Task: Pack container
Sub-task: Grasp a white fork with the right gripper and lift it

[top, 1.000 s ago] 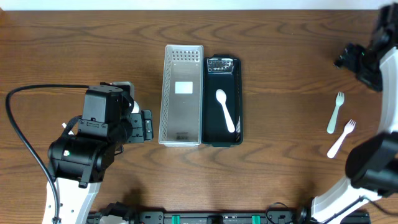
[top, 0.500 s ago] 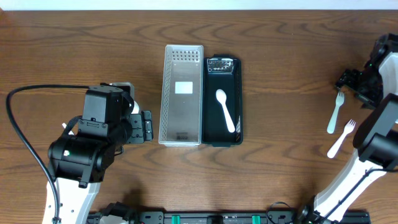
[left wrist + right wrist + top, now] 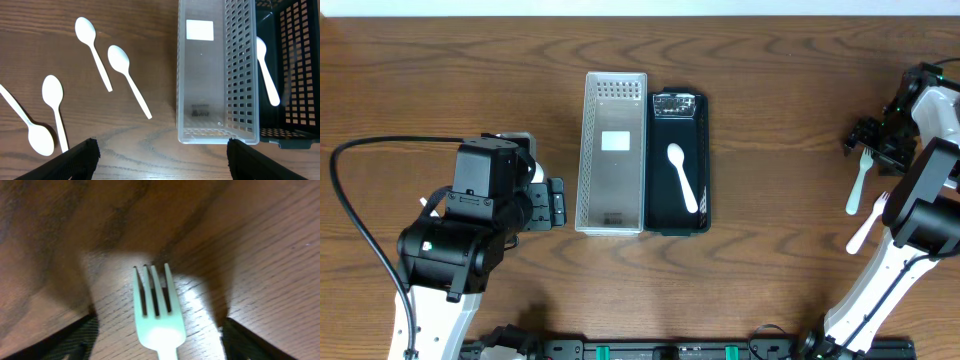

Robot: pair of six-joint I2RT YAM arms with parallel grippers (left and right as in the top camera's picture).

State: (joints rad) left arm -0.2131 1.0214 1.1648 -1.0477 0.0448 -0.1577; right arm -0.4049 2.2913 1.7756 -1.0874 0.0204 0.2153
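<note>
A clear perforated bin [image 3: 613, 150] and a black bin [image 3: 677, 215] stand side by side at the table's middle; a white spoon [image 3: 681, 178] lies in the black one. My right gripper [image 3: 876, 140] is open, low over a pale green fork [image 3: 861, 181]; in the right wrist view the fork head [image 3: 155, 315] lies between the fingers [image 3: 157, 335], not gripped. A second fork [image 3: 867, 222] lies just below. My left gripper [image 3: 160, 155] is open and empty above the wood, left of the bins [image 3: 216, 75]. Several white spoons [image 3: 127, 80] lie on the table in the left wrist view.
The left arm's body [image 3: 470, 225] hides the loose spoons in the overhead view. The right arm [image 3: 920, 220] runs along the table's right edge.
My right gripper has come down and toward the upper fork, from the far right corner to directly over its head. The left arm has not moved.
</note>
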